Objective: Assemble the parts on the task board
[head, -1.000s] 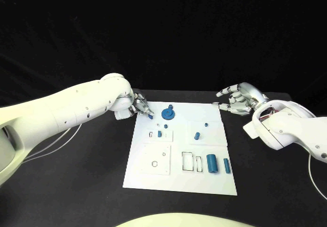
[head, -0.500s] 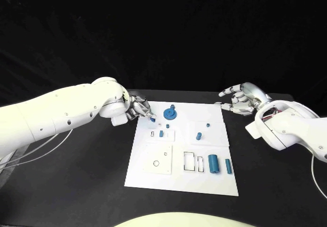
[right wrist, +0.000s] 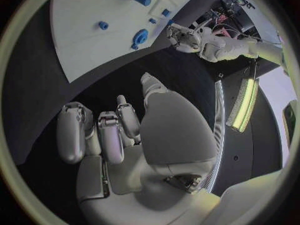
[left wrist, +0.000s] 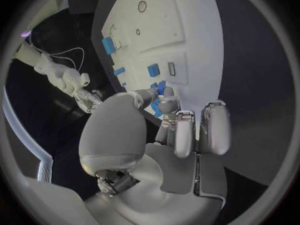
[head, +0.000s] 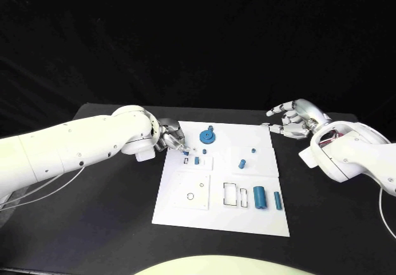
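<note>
The white task board [head: 221,220] lies in the middle of the black table. My left hand [head: 170,138] hovers over the board's far left edge and pinches a small blue part [left wrist: 159,91] between thumb and finger, close above a small plate with a slot [head: 186,161]. A blue round disc part [head: 207,136] stands just to its right. Small blue pegs [head: 242,164] stand mid-board, and two blue cylinders [head: 260,197] lie near the right edge. My right hand [head: 291,119] hangs over the table beyond the board's far right corner, fingers apart, holding nothing.
A square plate with a hole [head: 191,192] and two rectangular outlines [head: 229,195] sit on the board's near half. Black table surface [head: 91,217] stretches on both sides of the board. The left arm [head: 74,146] spans the table's left side.
My left hand has carried the small blue part a little nearer along the board's left edge, toward the slotted plate. The right hand has stayed in place.
</note>
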Controlling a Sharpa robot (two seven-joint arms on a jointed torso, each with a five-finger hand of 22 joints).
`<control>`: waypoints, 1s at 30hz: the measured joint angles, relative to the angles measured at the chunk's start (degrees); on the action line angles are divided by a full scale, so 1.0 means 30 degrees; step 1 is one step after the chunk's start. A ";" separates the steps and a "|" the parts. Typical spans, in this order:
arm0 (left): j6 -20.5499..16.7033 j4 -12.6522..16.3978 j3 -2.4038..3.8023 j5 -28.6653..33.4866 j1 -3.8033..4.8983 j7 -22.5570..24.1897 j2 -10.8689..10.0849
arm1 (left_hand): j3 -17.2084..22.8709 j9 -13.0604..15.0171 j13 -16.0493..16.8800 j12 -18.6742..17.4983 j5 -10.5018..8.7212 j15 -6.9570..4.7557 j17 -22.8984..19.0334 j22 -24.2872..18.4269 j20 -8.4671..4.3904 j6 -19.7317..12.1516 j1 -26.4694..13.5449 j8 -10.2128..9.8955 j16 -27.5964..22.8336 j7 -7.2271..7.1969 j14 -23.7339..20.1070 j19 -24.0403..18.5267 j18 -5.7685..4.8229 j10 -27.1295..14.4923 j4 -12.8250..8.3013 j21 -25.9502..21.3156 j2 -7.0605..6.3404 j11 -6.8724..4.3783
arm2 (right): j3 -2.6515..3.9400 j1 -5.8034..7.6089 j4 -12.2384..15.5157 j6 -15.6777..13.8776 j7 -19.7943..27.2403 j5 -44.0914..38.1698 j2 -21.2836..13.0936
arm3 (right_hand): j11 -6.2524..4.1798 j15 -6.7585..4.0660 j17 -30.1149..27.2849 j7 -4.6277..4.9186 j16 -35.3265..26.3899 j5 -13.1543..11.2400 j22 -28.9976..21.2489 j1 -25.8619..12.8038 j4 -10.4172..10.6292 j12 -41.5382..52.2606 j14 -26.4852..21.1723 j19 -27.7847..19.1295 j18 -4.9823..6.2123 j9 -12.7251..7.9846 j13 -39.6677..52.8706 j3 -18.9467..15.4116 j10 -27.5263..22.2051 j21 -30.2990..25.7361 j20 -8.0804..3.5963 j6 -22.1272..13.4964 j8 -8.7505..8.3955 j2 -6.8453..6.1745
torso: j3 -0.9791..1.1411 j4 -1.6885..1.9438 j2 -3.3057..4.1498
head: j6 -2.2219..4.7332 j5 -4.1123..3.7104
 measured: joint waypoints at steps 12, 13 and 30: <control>0.0017 0.0112 -0.0180 -0.1059 -0.0257 0.0086 0.0063 | 0.0107 -0.0070 0.0226 0.0149 0.0222 -0.0071 -0.0001 -0.0002 -0.0070 0.0275 -0.0174 -0.0022 0.0069 -0.0069 0.0072 0.0069 0.0000 0.0308 0.0105 0.0082 -0.0177 -0.0039 | -0.0001 -0.0041 -0.0004 0.0008 0.0041 -0.0580 0.0004 | 0.0000 0.0000 -0.0003 0.0000 0.0000 0.0000 -0.0003 0.0001 0.0000 0.0000 0.0000 0.0000 0.0001 0.0000 -0.0001 0.0000 0.0000 0.0001 0.0000 0.0000 0.0000 -0.0001 | 0.0020 -0.0033 0.0027 | -0.0079 0.0068; 0.0050 0.0134 -0.0208 -0.1110 -0.0264 0.0083 0.0053 | 0.0107 -0.0069 0.0244 0.0149 0.0255 -0.0109 0.0000 -0.0003 -0.0070 0.0276 -0.0175 -0.0022 0.0070 -0.0069 0.0034 0.0069 0.0000 0.0309 0.0105 0.0082 -0.0176 -0.0039 | -0.0001 -0.0044 -0.0004 0.0009 0.0043 -0.0609 0.0004 | 0.0000 0.0000 -0.0003 0.0000 0.0000 0.0000 -0.0003 0.0001 0.0000 0.0000 0.0000 0.0000 0.0000 0.0000 -0.0001 0.0000 0.0000 0.0001 0.0000 0.0001 0.0000 -0.0001 | 0.0020 -0.0033 0.0027 | -0.0084 0.0079; 0.0440 0.0291 -0.0361 -0.1383 -0.0301 -0.0091 -0.0101 | 0.0214 -0.0046 0.0376 0.0238 0.1169 -0.0139 -0.0001 -0.0005 -0.0140 0.0446 -0.0436 -0.0133 0.0069 -0.0100 0.0002 0.0139 0.0000 0.0476 0.0208 0.0191 -0.0422 -0.0071 | -0.0001 -0.0060 -0.0026 0.0020 0.0063 -0.0766 0.0039 | 0.0000 0.0000 -0.0007 0.0000 0.0000 -0.0001 -0.0007 0.0002 0.0000 0.0000 0.0000 0.0000 0.0000 0.0000 -0.0003 0.0000 0.0000 0.0009 0.0000 0.0000 0.0000 -0.0002 | 0.0029 -0.0018 0.0015 | -0.0170 0.0150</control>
